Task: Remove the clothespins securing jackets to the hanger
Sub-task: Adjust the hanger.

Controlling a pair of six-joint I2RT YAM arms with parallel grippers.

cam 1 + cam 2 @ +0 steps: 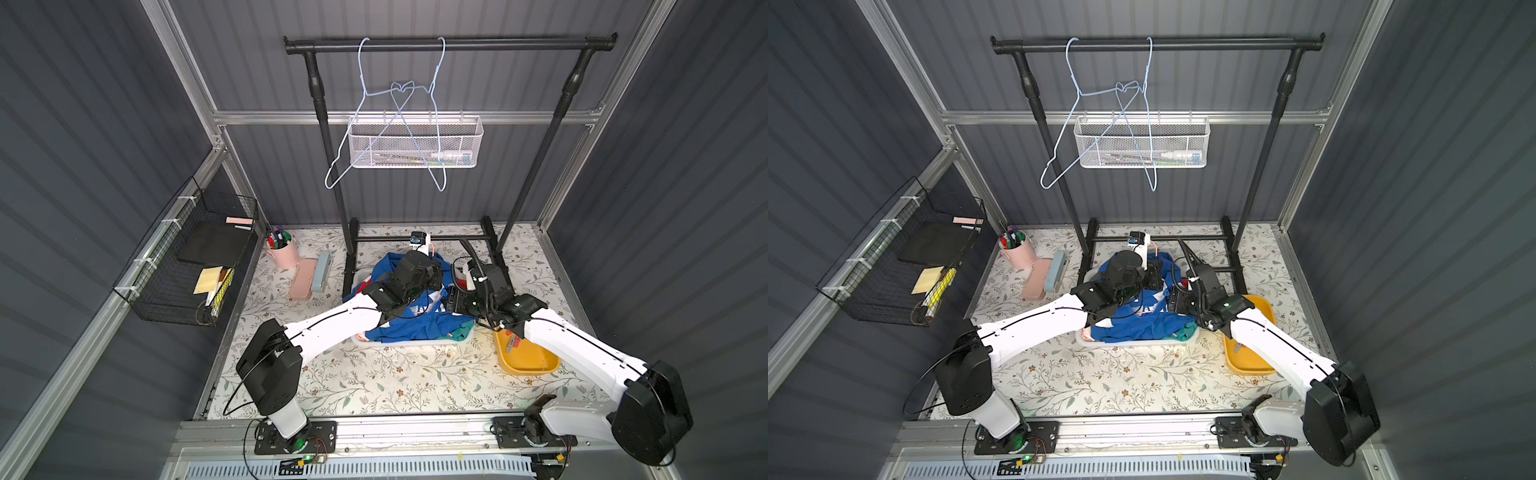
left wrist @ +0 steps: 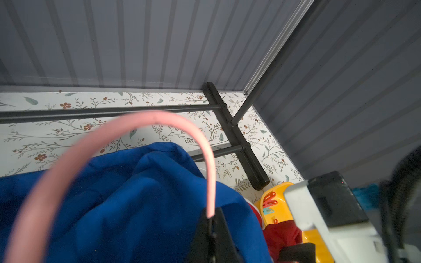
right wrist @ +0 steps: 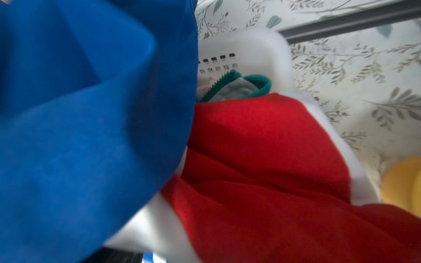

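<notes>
1. Left end effector (image 2: 212, 224), lower middle of the left wrist view: pressed together on the base of the pink hanger hook (image 2: 145, 118).
2. Right end effector (image 1: 455, 300), centre of a top view, sits right over the fabric. Can't tell if it's spread or gripping; no fingers show in its wrist view.
3. Red-white-blue jacket (image 3: 68, 113) is heaped in the white basket (image 3: 250, 45), with the teal jacket (image 3: 250, 83) underneath. No pin visible on it.
4. Clothespins (image 2: 270, 200) are in the yellow tray (image 1: 536, 365), lower right on the tabletop (image 1: 395, 382).
5. What could go wrong, I reckon: that pinch at the hook's base slips under the jacket's weight, the right one grabs cloth instead of a buried pin, or the two arms bump since they're so close.
</notes>
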